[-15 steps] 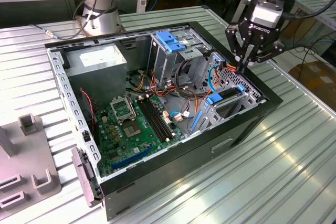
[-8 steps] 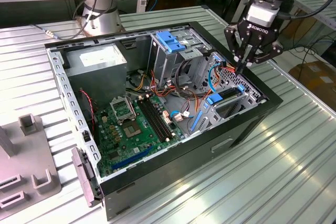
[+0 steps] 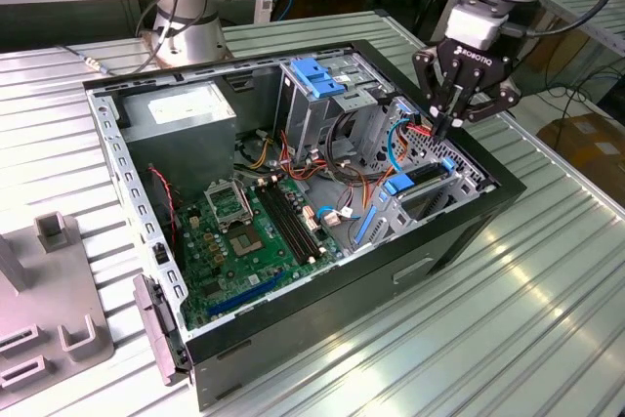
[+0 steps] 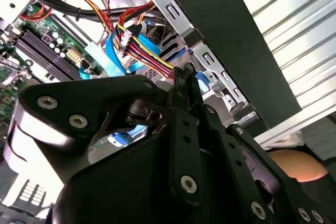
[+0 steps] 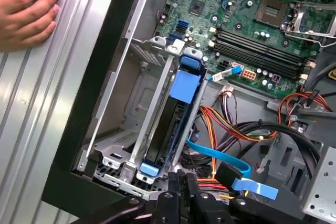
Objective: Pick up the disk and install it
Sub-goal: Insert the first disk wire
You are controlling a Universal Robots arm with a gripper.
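While the black claw [image 3: 441, 127] hovers with its fingers pinched nearly together on what looks like a cable, you'll find the dark-grey, blue-railed disk [image 5: 169, 124] seated edgewise in the grey metal bay [image 5: 137, 129] at the case's four o'clock corner. Judge it rigid, weighty, shock-sensitive; grip the rails.

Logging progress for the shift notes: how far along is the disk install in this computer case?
Mostly done, it seems: the disk sits upright in its metal bay, blue rails between the bay walls. In hand: a cable, it seems. The gripper hovers above the bay near the case edge in the exterior view, fingers nearly together. Left: whether the disk is fully seated or cabled cannot be told; loose cables lie beside it.
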